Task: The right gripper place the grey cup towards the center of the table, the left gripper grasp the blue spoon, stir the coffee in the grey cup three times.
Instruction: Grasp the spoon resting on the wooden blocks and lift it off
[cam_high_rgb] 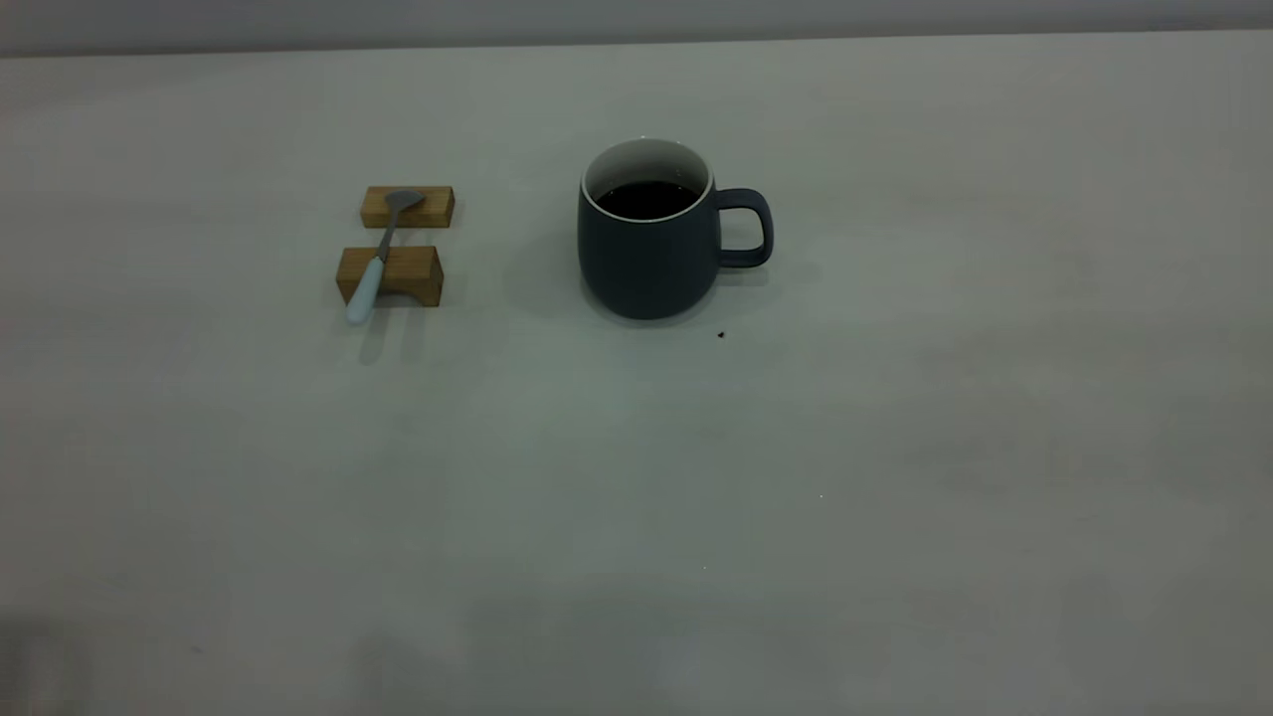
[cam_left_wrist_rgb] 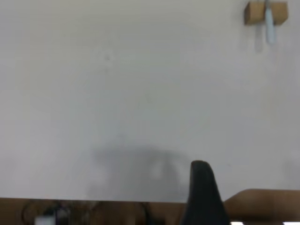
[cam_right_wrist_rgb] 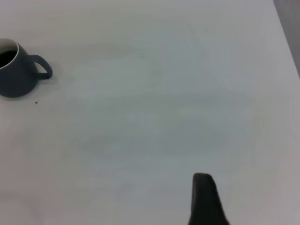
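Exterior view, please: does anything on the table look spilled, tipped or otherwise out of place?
Nothing stands out. The rounded dark grey mug stands upright with black coffee inside, and the pale blue-handled metal spoon lies across two tan wooden blocks. One tiny dark speck lies beside the mug.

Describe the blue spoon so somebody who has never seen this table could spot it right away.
On the pale table, find the grey cup of dark coffee. To its left in the exterior view sit two tan wooden blocks, and the blue spoon lies across both. It is the only slim thing there, with a pale blue handle and grey metal bowl.
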